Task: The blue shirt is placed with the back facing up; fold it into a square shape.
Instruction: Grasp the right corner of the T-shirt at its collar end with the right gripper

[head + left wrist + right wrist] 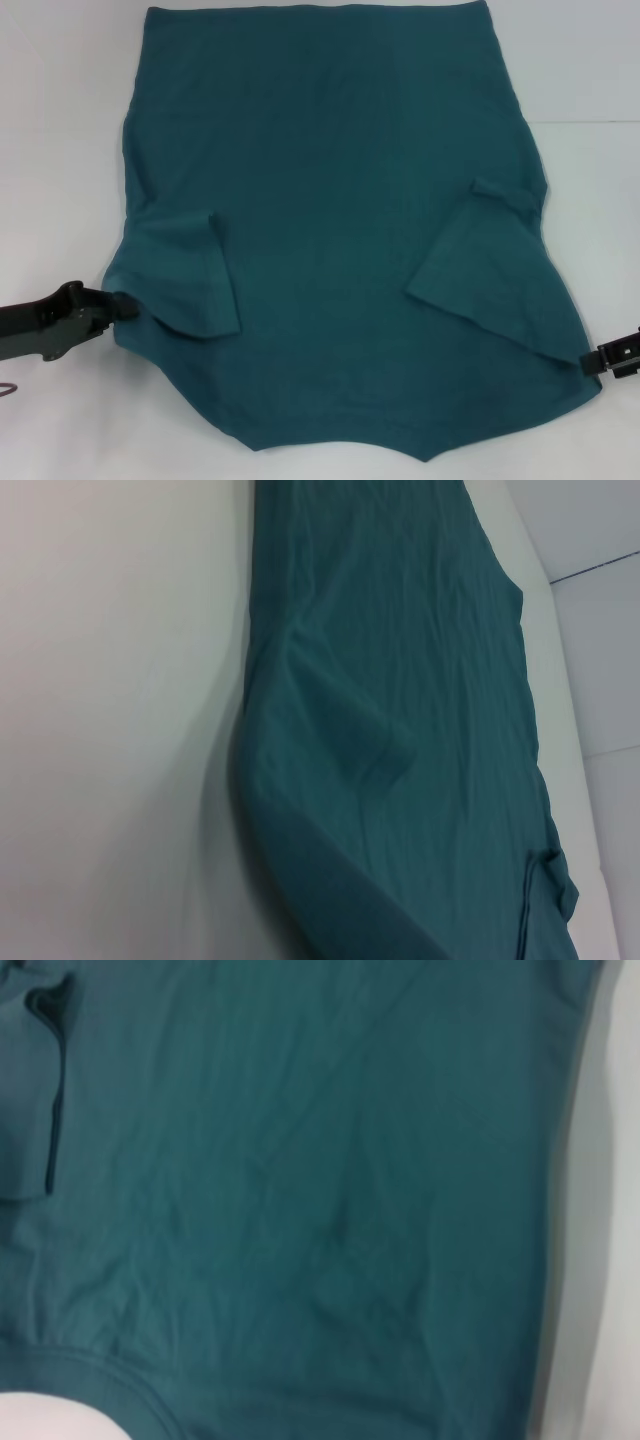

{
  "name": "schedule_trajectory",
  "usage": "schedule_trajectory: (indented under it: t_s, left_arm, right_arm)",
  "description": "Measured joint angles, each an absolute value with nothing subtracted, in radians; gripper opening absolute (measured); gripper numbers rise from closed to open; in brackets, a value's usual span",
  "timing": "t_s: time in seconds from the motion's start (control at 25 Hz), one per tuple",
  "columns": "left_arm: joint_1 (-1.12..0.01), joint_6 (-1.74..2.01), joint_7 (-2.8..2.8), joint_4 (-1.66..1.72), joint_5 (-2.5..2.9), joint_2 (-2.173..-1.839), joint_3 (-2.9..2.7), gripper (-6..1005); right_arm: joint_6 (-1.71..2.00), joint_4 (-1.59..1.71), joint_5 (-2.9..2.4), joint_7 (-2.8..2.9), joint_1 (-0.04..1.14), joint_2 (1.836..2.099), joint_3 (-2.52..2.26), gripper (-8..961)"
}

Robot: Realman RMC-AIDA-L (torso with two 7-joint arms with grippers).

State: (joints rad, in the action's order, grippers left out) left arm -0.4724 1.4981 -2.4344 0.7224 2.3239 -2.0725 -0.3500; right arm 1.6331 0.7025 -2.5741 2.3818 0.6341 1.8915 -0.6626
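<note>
No lettering, label, brand or number could be read anywhere; the blue shirt (340, 200) showed only plain fabric.

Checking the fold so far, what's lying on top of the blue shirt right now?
Both sleeves are folded onto the blue shirt: one by the left gripper, one nearer the right gripper. Anything beneath is covered.

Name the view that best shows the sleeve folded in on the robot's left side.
Head view: the folded-in left sleeve shows whole on the blue shirt, beside the left gripper. Left wrist shows only a bulging fold; right wrist shows this sleeve's edge.
</note>
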Motion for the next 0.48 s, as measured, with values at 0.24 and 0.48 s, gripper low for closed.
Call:
schedule_trajectory:
  t_s: [0.24,0.48]
  left_arm:
    - [-0.473,1.497,-2.435,0.722,2.324,-2.072,-0.348,33]
    - [-0.472,1.496,-2.434,0.722,2.324,-2.072,-0.348,32]
  right_arm:
    - [1.614,0.699,-2.574,2.388,0.641,1.900,-0.676,635]
    - [1.588,0.667,-2.574,2.390,0.655,1.902,-0.697,628]
